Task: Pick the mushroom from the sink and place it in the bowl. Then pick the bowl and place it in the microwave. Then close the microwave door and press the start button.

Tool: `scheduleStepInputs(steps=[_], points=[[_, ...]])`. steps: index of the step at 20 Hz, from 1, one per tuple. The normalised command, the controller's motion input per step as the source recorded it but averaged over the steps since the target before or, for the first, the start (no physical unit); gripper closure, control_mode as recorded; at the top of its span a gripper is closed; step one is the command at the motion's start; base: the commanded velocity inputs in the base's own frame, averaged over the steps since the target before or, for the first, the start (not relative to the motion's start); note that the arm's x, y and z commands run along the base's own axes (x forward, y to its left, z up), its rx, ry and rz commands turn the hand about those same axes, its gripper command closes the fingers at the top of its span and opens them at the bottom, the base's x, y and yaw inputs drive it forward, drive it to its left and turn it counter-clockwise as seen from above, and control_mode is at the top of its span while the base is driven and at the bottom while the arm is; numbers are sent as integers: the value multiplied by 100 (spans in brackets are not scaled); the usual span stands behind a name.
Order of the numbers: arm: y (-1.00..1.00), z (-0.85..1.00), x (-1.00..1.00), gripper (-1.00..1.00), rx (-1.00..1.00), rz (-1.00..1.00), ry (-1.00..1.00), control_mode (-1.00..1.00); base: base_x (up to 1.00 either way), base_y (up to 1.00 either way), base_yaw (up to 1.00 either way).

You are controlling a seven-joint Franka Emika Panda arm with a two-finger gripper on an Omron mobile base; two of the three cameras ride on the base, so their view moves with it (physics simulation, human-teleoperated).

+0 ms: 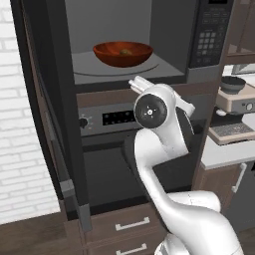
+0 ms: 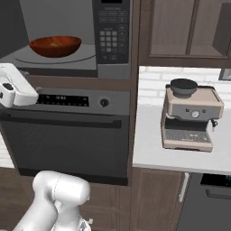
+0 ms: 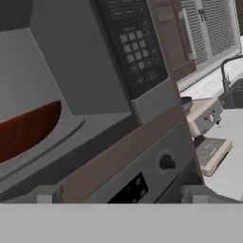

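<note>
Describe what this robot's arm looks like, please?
The arm is glossy white, built of rounded, bulging segments, with a dark round joint cap bearing a small pale centre. A dark seam rings the joints. No cables or markings show.

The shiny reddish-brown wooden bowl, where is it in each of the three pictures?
Left base view: the wide reddish-brown wooden bowl sits upper middle, inside the open dark grey microwave.
Right base view: upper left, on the microwave's round plate.
Hand view: at the left edge, cut off.
Shared landmark: the microwave's dark keypad panel, right of the bowl in all three.
</note>
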Motion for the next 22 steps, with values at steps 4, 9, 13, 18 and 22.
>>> scheduleStepInputs(steps=[4, 9, 13, 18, 22], points=[[-18, -29, -20, -100, -46, -10, -26, -100, 0, 0, 0], [-3, -22, -60, -100, -47, -11, -30, -100, 0, 0, 0], [33, -20, -81, -100, -38, -5, -23, -100, 0, 0, 0], [17, -60, -23, -100, -30, 0, -7, -100, 0, 0, 0], [22, -59, -3, -100, -27, 0, -9, -100, 0, 0, 0]])
